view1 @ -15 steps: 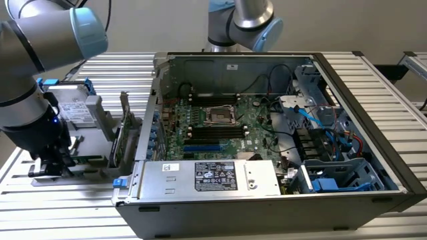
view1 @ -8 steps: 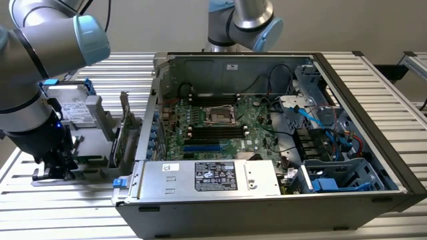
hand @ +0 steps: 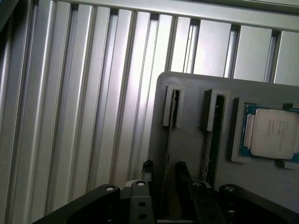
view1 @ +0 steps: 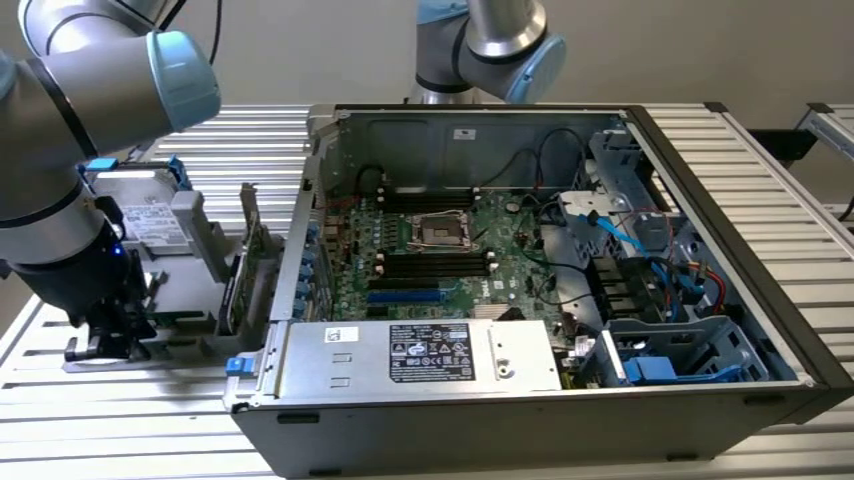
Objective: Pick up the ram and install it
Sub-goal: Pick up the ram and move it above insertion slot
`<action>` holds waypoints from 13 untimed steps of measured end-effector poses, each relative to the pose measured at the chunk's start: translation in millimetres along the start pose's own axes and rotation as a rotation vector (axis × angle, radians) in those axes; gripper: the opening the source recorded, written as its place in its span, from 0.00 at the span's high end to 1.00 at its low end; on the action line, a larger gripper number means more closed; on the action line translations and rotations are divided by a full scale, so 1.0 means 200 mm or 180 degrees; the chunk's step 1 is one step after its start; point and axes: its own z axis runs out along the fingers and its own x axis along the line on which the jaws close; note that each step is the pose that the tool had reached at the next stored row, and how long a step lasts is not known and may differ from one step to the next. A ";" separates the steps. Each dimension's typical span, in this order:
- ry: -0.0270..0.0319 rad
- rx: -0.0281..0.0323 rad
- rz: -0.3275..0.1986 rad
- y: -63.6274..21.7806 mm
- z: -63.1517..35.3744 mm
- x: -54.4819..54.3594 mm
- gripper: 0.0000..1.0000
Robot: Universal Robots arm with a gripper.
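Note:
In the wrist view a ram stick (hand: pixel 169 140) stands on edge in a slot of a grey holder (hand: pixel 187 121), so I see only its thin top edge. My gripper (hand: pixel 163 169) is open, with one dark fingertip (hand: pixel 147 167) on each side of that stick and a gap left to it. A second ram stick (hand: pixel 209 144) stands in the neighbouring slot. In the exterior view my gripper (view1: pixel 110 328) is low over the holder (view1: pixel 180 322), at the exterior view's left of the open computer case (view1: pixel 534 400).
A processor chip (hand: pixel 270 135) lies in a pocket of the holder beside the sticks. An upright expansion card (view1: pixel 247 262) and a drive (view1: pixel 144 215) are in the holder too. The motherboard's black slots (view1: pixel 427 266) lie inside the case. The slatted metal table (hand: pixel 70 116) surrounds everything.

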 end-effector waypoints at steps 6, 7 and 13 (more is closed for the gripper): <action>0.0002 0.0000 0.0004 0.000 0.004 0.00 0.53; 0.0004 -0.0001 0.0014 0.000 0.006 0.00 0.53; 0.0017 -0.0006 0.0110 -0.001 0.016 0.00 0.53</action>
